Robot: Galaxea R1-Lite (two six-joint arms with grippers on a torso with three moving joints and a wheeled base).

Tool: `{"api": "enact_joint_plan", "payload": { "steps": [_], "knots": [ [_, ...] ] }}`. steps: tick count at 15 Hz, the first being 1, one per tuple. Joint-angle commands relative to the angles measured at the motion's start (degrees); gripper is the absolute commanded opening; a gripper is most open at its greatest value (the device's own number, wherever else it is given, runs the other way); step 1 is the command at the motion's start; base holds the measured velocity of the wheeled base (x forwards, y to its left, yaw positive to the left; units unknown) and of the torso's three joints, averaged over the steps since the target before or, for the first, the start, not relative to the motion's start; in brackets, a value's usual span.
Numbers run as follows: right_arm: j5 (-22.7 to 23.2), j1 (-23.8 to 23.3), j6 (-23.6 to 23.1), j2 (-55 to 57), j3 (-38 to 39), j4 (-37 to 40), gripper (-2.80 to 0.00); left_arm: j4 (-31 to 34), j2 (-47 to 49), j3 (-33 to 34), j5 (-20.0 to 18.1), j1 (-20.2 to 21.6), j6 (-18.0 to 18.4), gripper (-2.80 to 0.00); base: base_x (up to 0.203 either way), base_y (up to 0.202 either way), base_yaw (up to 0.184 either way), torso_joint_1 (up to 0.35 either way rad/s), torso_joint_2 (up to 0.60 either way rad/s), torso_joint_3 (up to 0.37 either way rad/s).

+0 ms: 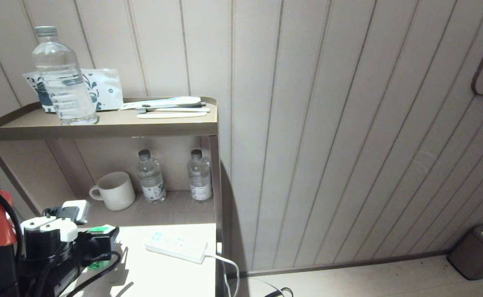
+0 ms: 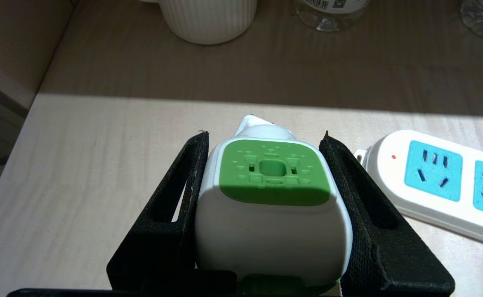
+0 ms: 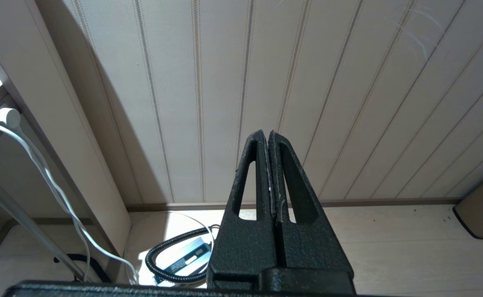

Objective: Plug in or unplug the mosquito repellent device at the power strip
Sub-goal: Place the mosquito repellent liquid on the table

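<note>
The left gripper [image 2: 266, 177] sits low at the near left of the pale wooden tabletop [image 1: 171, 272], its black ridged fingers [image 2: 175, 198] clamped on either flank of the mosquito repellent device [image 2: 272, 206], a small white-bodied gadget with a green perforated top panel. From the head view the device [image 1: 99, 229] shows only as a sliver of green and white between the black fingers, held above the sunlit part of the surface. The power strip [image 1: 176, 246], a flat white bar with blue socket faces, lies flat on the tabletop a little to the robot's right of the held device, apart from it, with its white cord [image 1: 225, 264] trailing off the edge toward the floor. In the left wrist view the strip's end [image 2: 439, 181] lies just beside the right-hand finger, and its sockets stand empty.

Further back on the same surface, in shade, stand a ribbed white ceramic mug [image 1: 115, 190] and two small clear plastic water bottles [image 1: 151, 177]. On the upper shelf [image 1: 101, 130] a larger clear water bottle [image 1: 63, 78] stands in front of a white printed packet [image 1: 103, 88], with a toothbrush and slim white items [image 1: 171, 109] lying alongside.

The right gripper [image 3: 271, 140] hangs off to the side, facing the panelled wall, its black fingers pressed together on nothing. A small grey bin [image 1: 478, 251] stands on the floor by the wall.
</note>
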Motion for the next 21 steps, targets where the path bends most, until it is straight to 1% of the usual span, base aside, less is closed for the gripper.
{"api": "enact_joint_plan", "payload": {
  "steps": [1, 5, 10, 21],
  "knots": [
    [0.0, 0.0, 0.0, 0.1, 0.0, 0.0, -2.80, -2.7, -0.5, 1.1, 0.1, -0.9, -0.1, -2.80, 0.000, 0.000, 0.000, 0.000, 0.00, 0.000],
    [0.0, 0.0, 0.0, 0.1, 0.0, 0.0, -2.80, -2.7, -4.6, 4.0, 0.0, -2.2, 0.0, -2.80, 0.000, 0.000, 0.000, 0.000, 0.00, 0.000],
    [0.0, 0.0, 0.0, 0.1, 0.0, 0.0, -2.80, -2.7, -6.2, 4.0, 0.1, -2.2, -0.1, -2.80, 0.000, 0.000, 0.000, 0.000, 0.00, 0.000],
    [0.0, 0.0, 0.0, 0.1, -0.1, 0.0, -2.80, -2.7, -6.6, 3.6, 0.1, -1.9, -0.2, -2.80, 0.000, 0.000, 0.000, 0.000, 0.00, 0.000]
  ]
}}
